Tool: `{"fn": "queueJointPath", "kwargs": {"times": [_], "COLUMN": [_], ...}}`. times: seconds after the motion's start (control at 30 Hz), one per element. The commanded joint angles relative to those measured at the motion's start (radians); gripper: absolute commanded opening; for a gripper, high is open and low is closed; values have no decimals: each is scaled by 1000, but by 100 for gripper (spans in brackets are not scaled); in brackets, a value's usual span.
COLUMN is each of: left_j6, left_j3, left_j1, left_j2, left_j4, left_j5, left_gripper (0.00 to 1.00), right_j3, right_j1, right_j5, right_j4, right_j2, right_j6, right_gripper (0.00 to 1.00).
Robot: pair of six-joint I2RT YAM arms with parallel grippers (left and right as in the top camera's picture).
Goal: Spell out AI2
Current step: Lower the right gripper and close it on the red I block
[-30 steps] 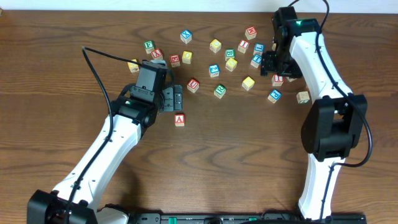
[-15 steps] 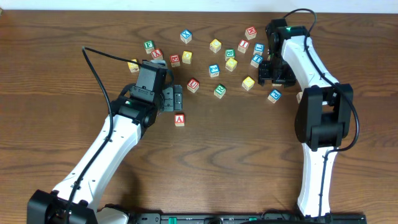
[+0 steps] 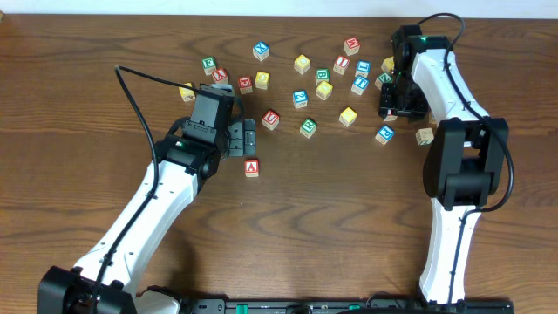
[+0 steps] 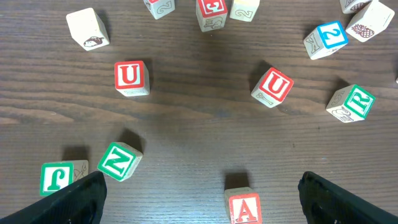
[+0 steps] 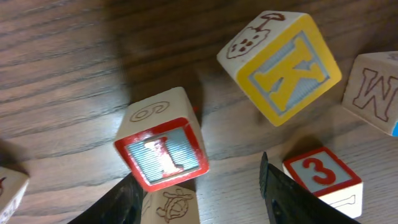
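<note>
Fingers (image 5: 121, 200) of the right gripper (image 5: 199, 177) stood apart, not yet tight on anything. The I block (image 5: 160, 155) sat between them, close against the left finger, with a gap on the other side. It looked a bit tipped, not flat.

To do this step well, the gripper should probably slide over so the block sat in the middle, then squeeze on two flat sides. It had to be careful, since the yellow K block (image 5: 280, 68) and the red 3 block (image 5: 322, 175) were near and could get bumped.

The left gripper (image 4: 200, 186) was wide open and empty, with the A block (image 4: 244, 208) on the table (image 4: 199, 130) between its fingers. The 2 block (image 4: 329, 37) lay far up on the right in that view, well apart from the A. So only the A looked placed, I think.

Compared with a second ago, the right fingers had come closer together, and the right arm had moved a little across the pile. The left arm and the A block had not moved.
</note>
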Motion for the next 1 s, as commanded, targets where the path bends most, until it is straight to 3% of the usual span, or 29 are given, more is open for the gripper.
{"fn": "queueJointPath", "kwargs": {"times": [0.0,0.43,0.97], "left_j6": [6,6,6], "left_j3": [21,21,21], "left_j1": [4,4,4], "left_j2": [-13,-13,-13], "left_j4": [1,1,1], "left_j5": [-6,-6,-6], "left_gripper": [97,97,97], "right_j3": [12,13,13], "right_j1": [5,20,29], "right_j5": [-20,-35,-31], "right_j4": [-1,-1,61], "right_j2": [-10,-10,-10], "right_j6": [-10,-14,-44], "right_gripper": [56,47,45]}}
